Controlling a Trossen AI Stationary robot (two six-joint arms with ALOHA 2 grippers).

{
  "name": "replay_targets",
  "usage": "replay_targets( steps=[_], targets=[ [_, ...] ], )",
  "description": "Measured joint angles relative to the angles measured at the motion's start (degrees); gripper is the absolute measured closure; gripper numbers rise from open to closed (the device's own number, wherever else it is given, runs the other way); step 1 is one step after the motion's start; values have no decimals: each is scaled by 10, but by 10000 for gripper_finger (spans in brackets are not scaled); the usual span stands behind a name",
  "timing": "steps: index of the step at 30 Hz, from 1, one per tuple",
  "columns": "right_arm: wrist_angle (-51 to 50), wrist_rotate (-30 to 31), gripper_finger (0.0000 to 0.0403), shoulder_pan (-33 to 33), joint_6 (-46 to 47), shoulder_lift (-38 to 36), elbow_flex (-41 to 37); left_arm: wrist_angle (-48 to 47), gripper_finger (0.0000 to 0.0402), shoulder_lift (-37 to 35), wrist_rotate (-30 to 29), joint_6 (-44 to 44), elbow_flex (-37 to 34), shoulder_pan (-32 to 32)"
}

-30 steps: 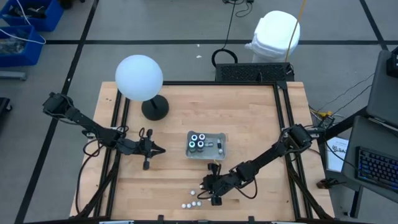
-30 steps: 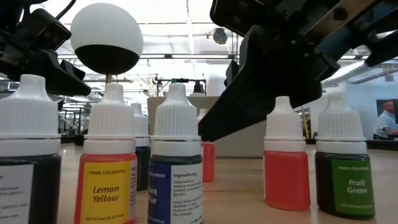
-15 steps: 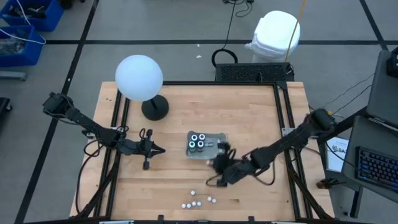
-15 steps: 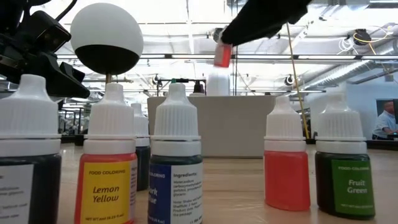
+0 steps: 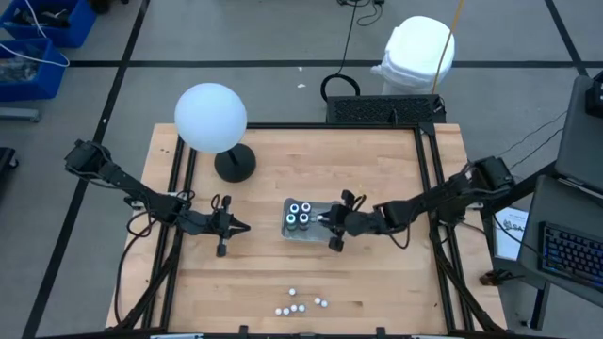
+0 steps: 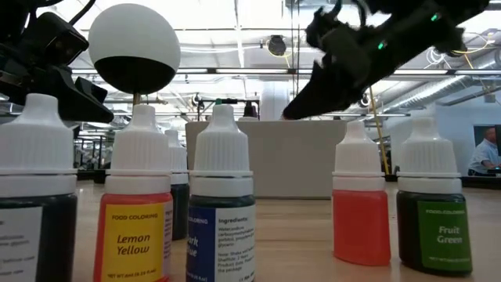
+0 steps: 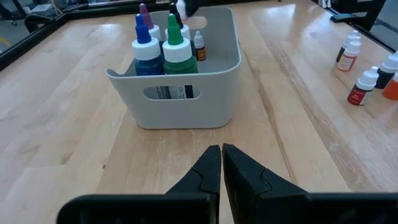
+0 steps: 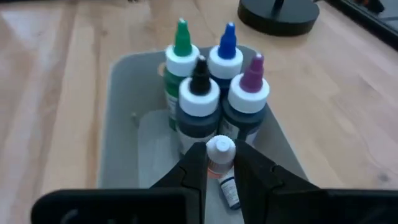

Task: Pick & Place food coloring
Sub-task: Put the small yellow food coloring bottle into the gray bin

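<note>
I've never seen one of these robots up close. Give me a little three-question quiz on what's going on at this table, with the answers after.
1. True or false: the right gripper is empty.
2. How many tall bottles with coloured tips stand in the grey bin?
   A. two  B. four  C. six
3. Fill in: the left gripper hangs beside the bin with its fingers ____.

Key:
1. False. It grips a small white-capped vial over the bin.
2. B. The tips are green, blue, black and purple.
3. Shut; it holds nothing. More small bottles wait near the table's front edge.
</note>
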Motion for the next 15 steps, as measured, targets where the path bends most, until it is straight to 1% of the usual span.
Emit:
replay_targets(
  steps=[2, 5, 10, 15],
  targets=[
    [4, -5, 356, -9, -1, 15, 3, -1, 376, 0, 0, -1, 0, 0],
    [2, -48, 356, -22, 2, 36, 3, -1, 376, 0, 0, 0, 0, 0],
    [3, -77, 356, -41, 9, 59, 3, -1, 376, 0, 0, 11, 0, 0],
    [3, -80, 356, -50, 5, 62, 3, -1, 376, 0, 0, 12, 0, 0]
  ],
)
